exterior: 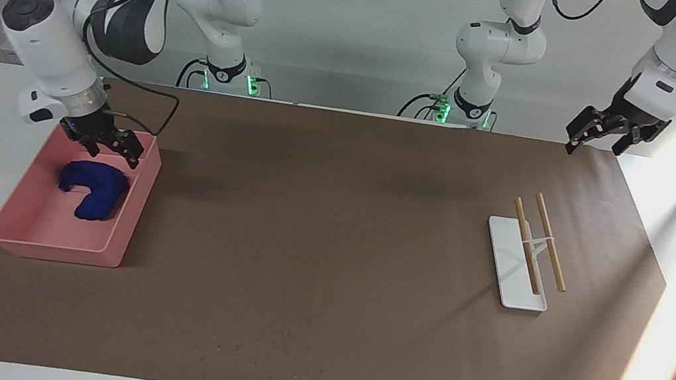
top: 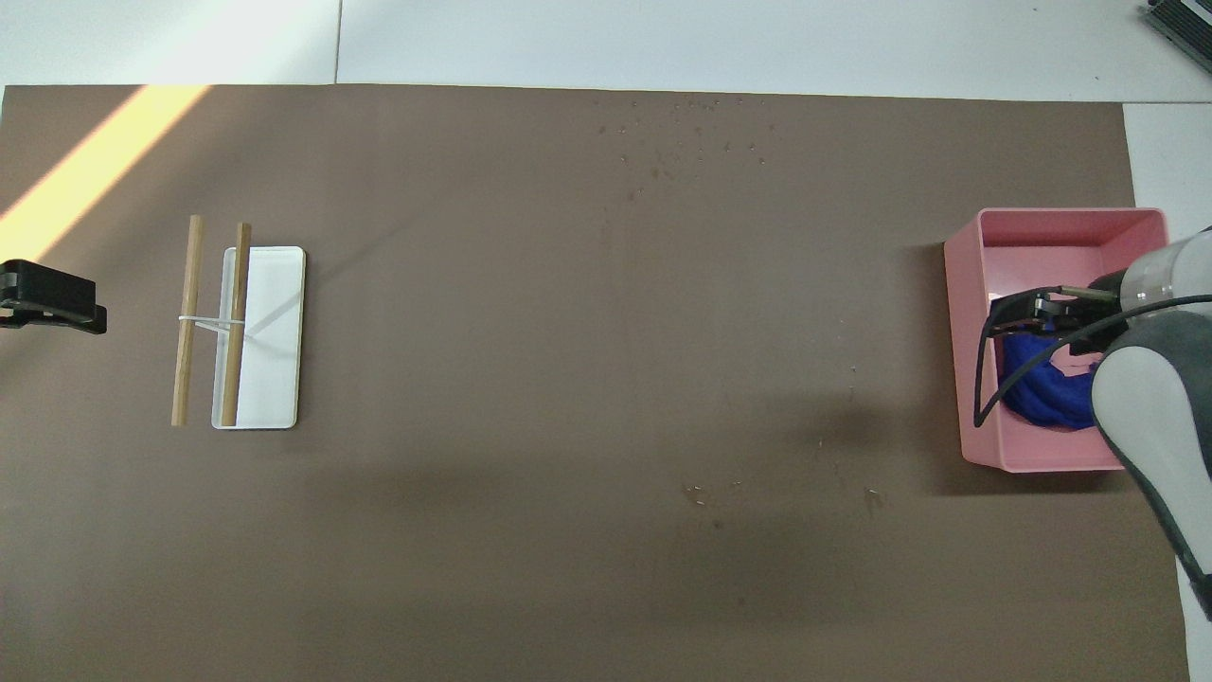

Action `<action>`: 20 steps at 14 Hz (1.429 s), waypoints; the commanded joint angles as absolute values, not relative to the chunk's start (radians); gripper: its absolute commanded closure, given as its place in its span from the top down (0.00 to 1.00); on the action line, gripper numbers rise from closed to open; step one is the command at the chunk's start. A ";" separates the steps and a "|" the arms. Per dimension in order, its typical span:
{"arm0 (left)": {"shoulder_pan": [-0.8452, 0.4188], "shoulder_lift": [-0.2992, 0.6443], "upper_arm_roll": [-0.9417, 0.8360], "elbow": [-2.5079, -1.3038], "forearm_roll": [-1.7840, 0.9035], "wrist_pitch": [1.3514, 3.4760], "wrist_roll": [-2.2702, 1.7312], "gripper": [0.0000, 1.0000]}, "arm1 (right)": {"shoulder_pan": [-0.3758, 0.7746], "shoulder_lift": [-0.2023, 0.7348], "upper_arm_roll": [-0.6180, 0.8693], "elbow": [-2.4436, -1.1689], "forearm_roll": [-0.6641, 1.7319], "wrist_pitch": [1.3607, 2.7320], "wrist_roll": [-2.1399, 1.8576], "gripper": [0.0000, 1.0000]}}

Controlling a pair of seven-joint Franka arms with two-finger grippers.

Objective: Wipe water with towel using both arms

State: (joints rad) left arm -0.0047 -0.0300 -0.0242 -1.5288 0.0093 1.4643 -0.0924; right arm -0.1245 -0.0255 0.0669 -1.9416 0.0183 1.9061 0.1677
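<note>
The blue towel [exterior: 93, 190] lies bunched in the pink tray [exterior: 131, 219] at the right arm's end of the table. In the overhead view the towel [top: 1042, 393] is partly hidden by the right arm, inside the tray [top: 966, 379]. My right gripper [exterior: 112, 153] is open and hangs just above the towel, over the middle of the tray; it also shows in the overhead view [top: 1027, 317]. The water [exterior: 261, 346] is scattered specks on the brown paper, mostly near the table edge farthest from the robots [top: 691, 133]. My left gripper [exterior: 597, 140] waits open, raised at its own end [top: 57, 301].
A white flat tray [exterior: 520, 291] lies toward the left arm's end, with two wooden sticks [exterior: 548, 252] tied by a white band across it; both also show in the overhead view, the tray [top: 275, 360] and the sticks [top: 189, 322]. A few more specks [top: 701, 493] lie nearer the robots.
</note>
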 commanded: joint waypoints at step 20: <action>-0.011 -0.037 -0.009 -1.523 0.006 1.473 -0.094 1.00 | -0.041 0.009 0.055 -1.586 -0.009 1.543 0.195 1.00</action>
State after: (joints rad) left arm -0.0051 -0.0300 -0.0180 -1.5287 0.0093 1.4650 -0.0931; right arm -0.0245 -0.0010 0.0515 -1.6051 -0.0035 1.5707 0.2460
